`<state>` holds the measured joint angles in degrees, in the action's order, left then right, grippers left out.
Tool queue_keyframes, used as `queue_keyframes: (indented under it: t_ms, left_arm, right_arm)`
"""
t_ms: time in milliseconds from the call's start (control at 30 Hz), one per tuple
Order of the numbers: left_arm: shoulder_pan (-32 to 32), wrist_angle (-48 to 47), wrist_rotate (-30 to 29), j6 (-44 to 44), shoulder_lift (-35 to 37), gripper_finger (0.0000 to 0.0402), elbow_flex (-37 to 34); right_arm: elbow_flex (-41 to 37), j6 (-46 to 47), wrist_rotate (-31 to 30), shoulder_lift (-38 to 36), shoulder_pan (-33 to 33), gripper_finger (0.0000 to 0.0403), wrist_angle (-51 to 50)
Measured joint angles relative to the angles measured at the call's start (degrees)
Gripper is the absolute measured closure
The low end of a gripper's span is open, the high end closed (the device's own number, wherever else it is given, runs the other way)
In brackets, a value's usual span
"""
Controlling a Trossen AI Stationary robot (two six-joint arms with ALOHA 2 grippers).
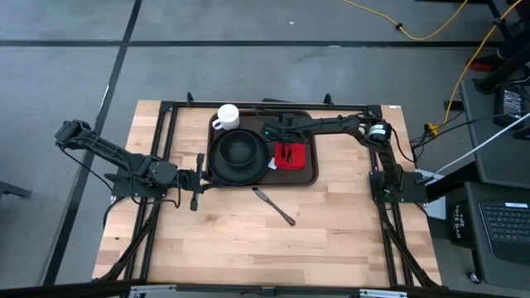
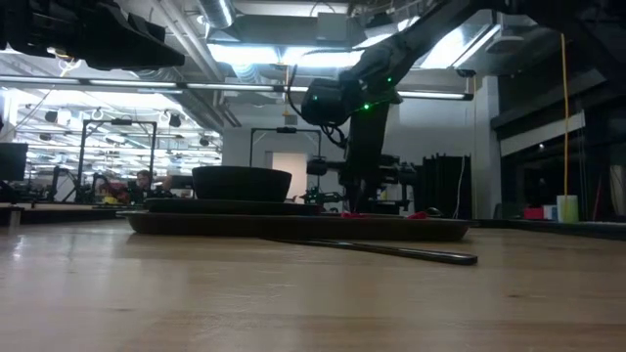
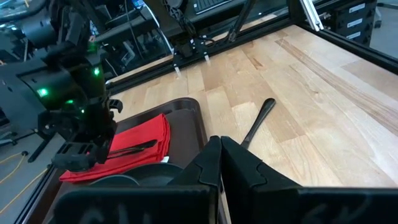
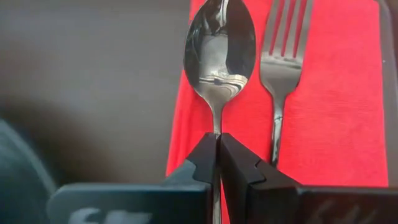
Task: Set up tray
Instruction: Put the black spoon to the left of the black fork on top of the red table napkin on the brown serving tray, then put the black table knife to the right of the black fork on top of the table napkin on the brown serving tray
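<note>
The dark brown tray lies at the table's far middle. It carries a black plate, a white mug and a red napkin. On the napkin lie a fork and a spoon, the spoon along the napkin's edge. My right gripper stands over the napkin, pointing down, shut on the spoon. A knife rests flat on the bare wood near the tray. My left gripper waits shut at the tray's left edge. My right gripper pinches the spoon's thin handle just behind the bowl, between its two fingers, coming from above and pointing down. The fingers lie along the handle. The spoon's bowl sits at the napkin's edge; whether it is lifted clear, I cannot tell.
The knife lies on the wood between the tray and the near edge. A dark frame runs along the table's left, right and far sides. Bare wood spreads toward the near edge.
</note>
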<state>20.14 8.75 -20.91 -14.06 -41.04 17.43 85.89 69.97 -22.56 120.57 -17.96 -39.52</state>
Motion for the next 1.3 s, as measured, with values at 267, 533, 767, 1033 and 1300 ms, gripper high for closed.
queue_keyframes:
  t_ms: [267,533,767,1033,1300]
  left_arm:
    - [0.00,0.00,0.00,0.00,0.00,0.0399,0.00]
    - [0.00,0.00,0.00,0.02,0.00,0.0397,0.00]
    - [0.00,0.00,0.00,0.02,0.00,0.0398,0.00]
    - [0.00,0.00,0.00,0.04,0.00,0.0399,0.00]
    - [0.00,0.00,0.00,0.26,0.00,0.0396,0.00]
  right_arm:
    - [-0.02,-0.18,-0.09,0.20,-0.45,0.0386,-0.58]
    - [-0.02,-1.07,-0.81,0.46,-0.70,0.0386,-0.47]
    - [-0.02,-1.40,-1.36,0.46,-0.70,0.0386,-0.49]
    - [-0.02,-1.43,-1.36,0.46,-0.70,0.0362,-0.54]
    - [-0.02,0.53,-1.30,0.46,-0.70,0.0344,-0.56]
